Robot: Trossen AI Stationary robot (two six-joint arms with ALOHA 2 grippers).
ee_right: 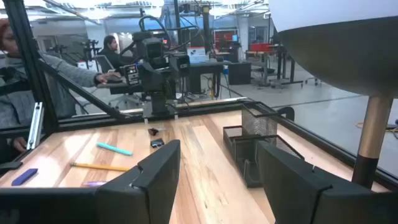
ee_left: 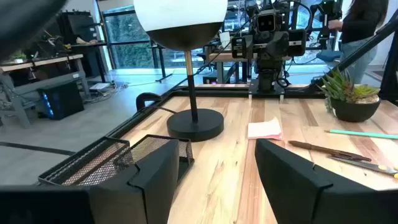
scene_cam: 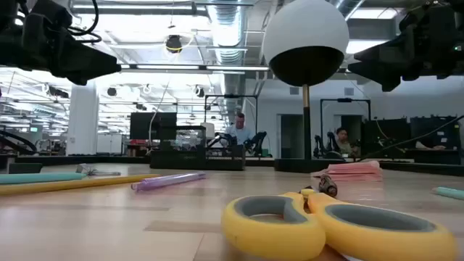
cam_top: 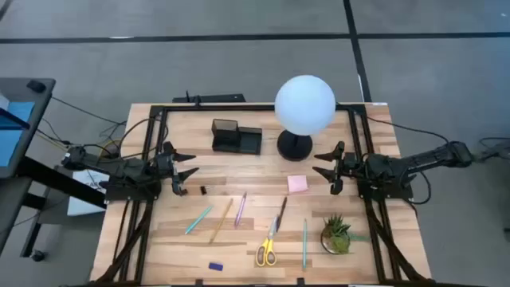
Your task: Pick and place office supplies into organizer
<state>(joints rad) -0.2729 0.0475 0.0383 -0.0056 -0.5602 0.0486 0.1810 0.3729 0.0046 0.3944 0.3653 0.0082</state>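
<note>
Left gripper (cam_top: 188, 171) and right gripper (cam_top: 324, 168) hovering either side of white globe lamp (cam_top: 304, 104), fingers half open, holding nothing, black mesh organizer (cam_top: 235, 136) sitting beside lamp.

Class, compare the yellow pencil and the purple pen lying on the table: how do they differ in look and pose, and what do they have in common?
The yellow pencil looks longer than the purple pen. The pencil leans more steeply across the wood grain; the pen lies closer to straight up the picture in the high view. The pencil sits nearer the teal pen, the purple pen nearer the dark pen. Both are thin, lie flat on the table, and are outside the organizer.
</note>
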